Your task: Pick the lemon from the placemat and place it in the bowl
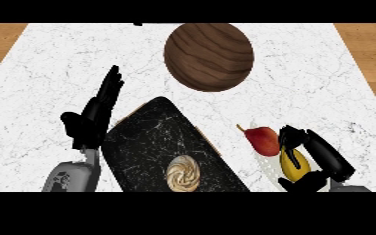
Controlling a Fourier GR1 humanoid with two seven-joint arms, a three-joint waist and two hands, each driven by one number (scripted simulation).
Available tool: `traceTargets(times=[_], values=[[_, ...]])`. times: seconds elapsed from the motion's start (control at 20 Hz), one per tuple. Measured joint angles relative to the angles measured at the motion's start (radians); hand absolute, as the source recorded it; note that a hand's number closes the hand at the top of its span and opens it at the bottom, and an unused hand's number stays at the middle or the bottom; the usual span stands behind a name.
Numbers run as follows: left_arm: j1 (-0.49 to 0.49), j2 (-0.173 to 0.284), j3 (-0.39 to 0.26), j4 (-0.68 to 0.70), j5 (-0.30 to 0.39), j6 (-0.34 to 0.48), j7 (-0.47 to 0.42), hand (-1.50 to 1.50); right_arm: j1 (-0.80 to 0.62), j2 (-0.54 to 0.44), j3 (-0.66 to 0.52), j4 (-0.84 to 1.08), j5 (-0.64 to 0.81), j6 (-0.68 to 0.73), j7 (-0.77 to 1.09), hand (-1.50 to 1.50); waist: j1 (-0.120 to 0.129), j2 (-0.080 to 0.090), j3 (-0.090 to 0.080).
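Lemon (293, 163), smooth yellow and oval, sits inside the right hand (323, 159), whose black fingers curl round it. Just left of that hand lies a red pear (262, 139). Further left, a black marbled tray (154, 139) carries a swirled pastry (183, 174); the left hand (94, 117) rests straight-fingered beside it. Well beyond, a round wood-grained bowl (209, 56).
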Motion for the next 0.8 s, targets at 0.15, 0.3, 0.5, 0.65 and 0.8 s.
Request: traceTargets(times=[0.15, 0.3, 0.5, 0.65, 0.8], values=[[-0.012, -0.006, -0.015, 0.002, -0.001, -0.009, 0.006, 0.0, -0.053, 0.136, 0.099, -0.041, -0.007, -0.08, 0.11, 1.5, 0.03, 0.005, 0.008], [-0.02, -0.008, -0.02, 0.009, 0.001, -0.016, 0.004, 0.0, -0.117, 0.211, 0.232, -0.081, -0.045, -0.193, 0.235, 1.5, 0.045, 0.01, 0.017], [-0.014, -0.008, -0.022, 0.016, -0.002, -0.018, -0.003, 0.0, -0.208, 0.252, 0.412, -0.17, -0.053, -0.408, 0.408, 1.5, 0.045, 0.009, 0.021], [-0.019, -0.014, -0.02, 0.025, -0.007, -0.008, -0.006, 0.0, -0.306, 0.267, 0.526, -0.231, -0.013, -0.558, 0.567, 1.5, 0.04, 0.008, 0.022], [-0.004, -0.009, -0.018, 0.02, -0.007, -0.011, -0.012, 0.0, -0.433, 0.275, 0.608, -0.269, 0.048, -0.66, 0.77, 1.5, 0.039, 0.006, 0.022]])
